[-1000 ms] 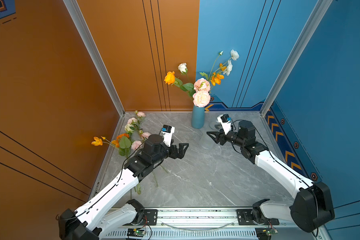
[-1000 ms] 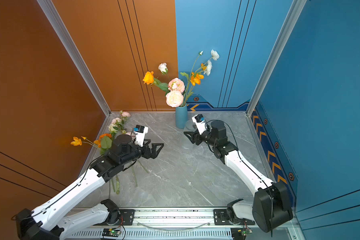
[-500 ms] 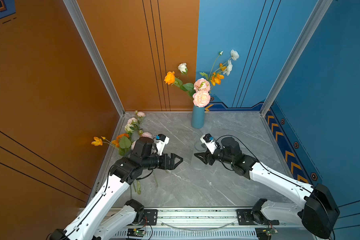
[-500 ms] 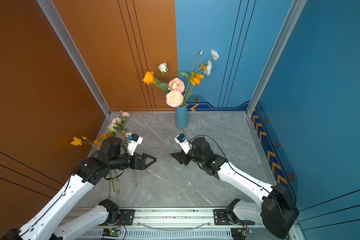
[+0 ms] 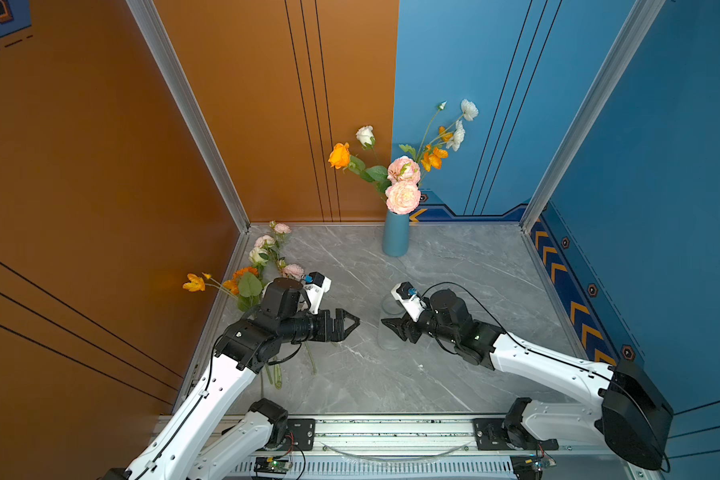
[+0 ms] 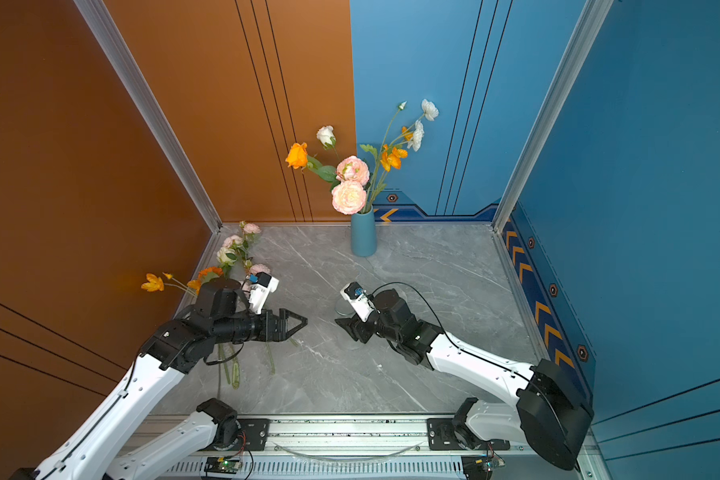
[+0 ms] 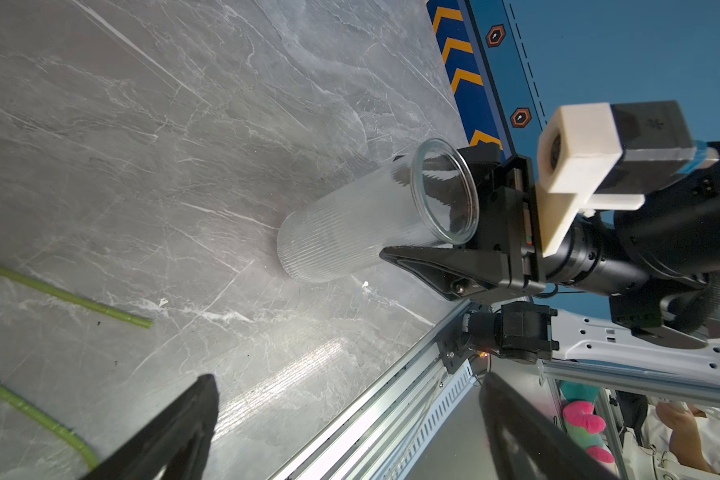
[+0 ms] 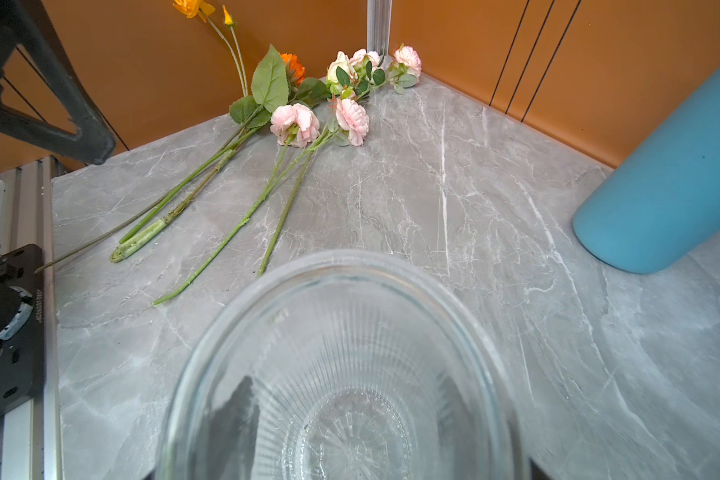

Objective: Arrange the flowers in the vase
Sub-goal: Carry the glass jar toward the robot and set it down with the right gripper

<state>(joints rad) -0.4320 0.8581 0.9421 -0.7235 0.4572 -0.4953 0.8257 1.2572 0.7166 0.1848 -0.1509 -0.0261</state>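
The right gripper (image 5: 395,328) is clamped on the clear ribbed glass vase (image 7: 341,232) just under its rim. The vase's base is down on the grey marble-look table (image 5: 454,291), about mid-table. The left gripper (image 5: 348,325) faces it, jaws spread wide, nothing in them. The loose flowers (image 8: 296,122) lie flat in the far left corner by the left arm, well apart from the glass.

Now the danger spots. That grip sits high on smooth glass, so one sideways tug and the vase could tip or slide out. The stems cross one another, so pinching one may drag its neighbours. They also lie so flat that the fingertips could scrape the table and miss. And a long, bloom-heavy stem in a light, empty glass could lean on the rim and pull it over once it is released.

The count: two vases, the glass one and a blue vase (image 5: 395,235) at the back wall. The blue one carries two big pink blooms (image 5: 402,195), one orange rose (image 5: 339,156), one white rosebud (image 5: 365,135), a small orange spray and a white spray. On the table there are two big pale pink blooms, about four small pink and cream ones, one orange bloom behind a leaf, and one orange bloom with a bud against the wall.
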